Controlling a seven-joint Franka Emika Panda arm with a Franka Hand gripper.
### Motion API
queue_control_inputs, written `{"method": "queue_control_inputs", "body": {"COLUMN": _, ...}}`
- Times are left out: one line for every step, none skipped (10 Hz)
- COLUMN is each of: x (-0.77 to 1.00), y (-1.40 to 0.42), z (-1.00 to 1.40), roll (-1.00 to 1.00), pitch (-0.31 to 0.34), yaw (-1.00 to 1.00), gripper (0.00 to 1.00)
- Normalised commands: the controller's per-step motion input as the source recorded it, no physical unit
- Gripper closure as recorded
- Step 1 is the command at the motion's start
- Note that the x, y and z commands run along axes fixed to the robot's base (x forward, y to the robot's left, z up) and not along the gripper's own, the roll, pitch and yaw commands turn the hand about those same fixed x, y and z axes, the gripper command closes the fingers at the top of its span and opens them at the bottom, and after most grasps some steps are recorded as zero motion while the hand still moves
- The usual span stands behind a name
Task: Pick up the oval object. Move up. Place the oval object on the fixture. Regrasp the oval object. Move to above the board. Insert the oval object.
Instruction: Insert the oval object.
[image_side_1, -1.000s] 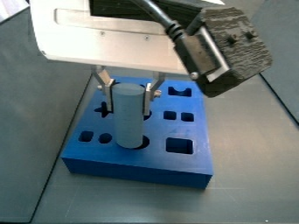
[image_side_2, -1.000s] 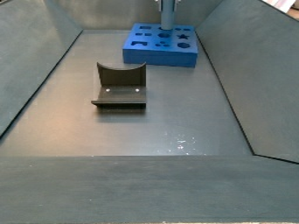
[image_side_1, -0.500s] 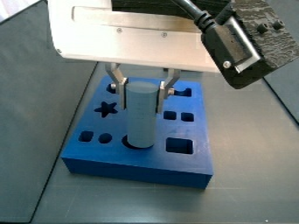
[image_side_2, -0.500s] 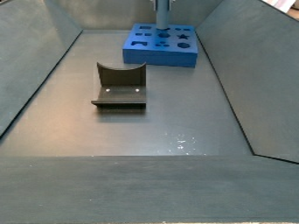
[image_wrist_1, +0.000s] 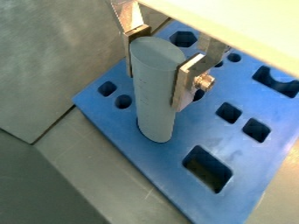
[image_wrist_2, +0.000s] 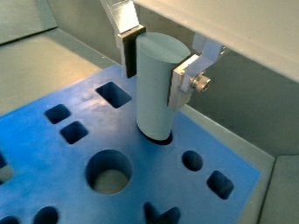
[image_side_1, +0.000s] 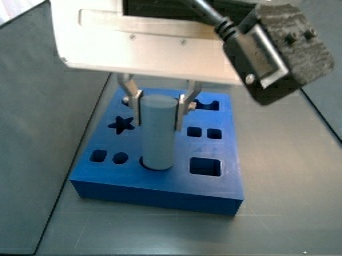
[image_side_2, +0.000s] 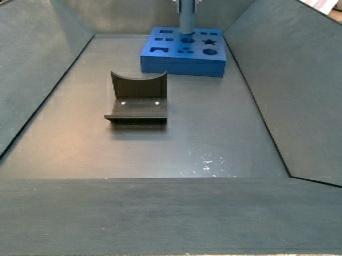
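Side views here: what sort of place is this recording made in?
Probably a lab test cell: a grey-walled bin holds only a bright blue slab with shaped holes and a dark notched fixture; the pincer holds a pale grey peg over the slab.

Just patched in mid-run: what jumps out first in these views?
The claw stands over the board, shut on the oval object, which is upright with its lower end just over one of the board's holes. In a side view the fixture sits bare on the grey floor, apart from the board.
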Motion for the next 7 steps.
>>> {"method": "queue_control_inputs", "body": {"x": 0.0, "y": 0.0, "z": 0.0, "roll": 0.0, "pitch": -0.01, "yaw": 0.0, "gripper": 1.0}}
{"method": "queue_control_inputs", "body": {"x": 0.0, "y": 0.17, "z": -0.02, "roll": 0.0, "pitch": 0.0, "yaw": 0.0, "gripper": 1.0}}
{"method": "queue_control_inputs", "body": {"x": 0.0, "y": 0.22, "z": -0.03, "roll": 0.0, "pitch": 0.0, "yaw": 0.0, "gripper": 1.0}}
{"method": "queue_control_inputs", "body": {"x": -0.01, "y": 0.0, "z": -0.03, "roll": 0.0, "pitch": -0.007, "yaw": 0.0, "gripper": 1.0}}
{"method": "queue_control_inputs", "body": {"x": -0.07, "y": 0.0, "z": -0.35, "roll": 0.07, "pitch": -0.041, "yaw": 0.0, "gripper": 1.0}}
{"method": "queue_control_inputs", "body": {"x": -0.04, "y": 0.0, "z": -0.44, "roll": 0.08, "pitch": -0.063, "yaw": 0.0, "gripper": 1.0}}
{"method": "queue_control_inputs", "body": {"x": -0.01, "y": 0.0, "z": -0.39, "roll": 0.09, "pitch": -0.053, "yaw": 0.0, "gripper": 1.0}}
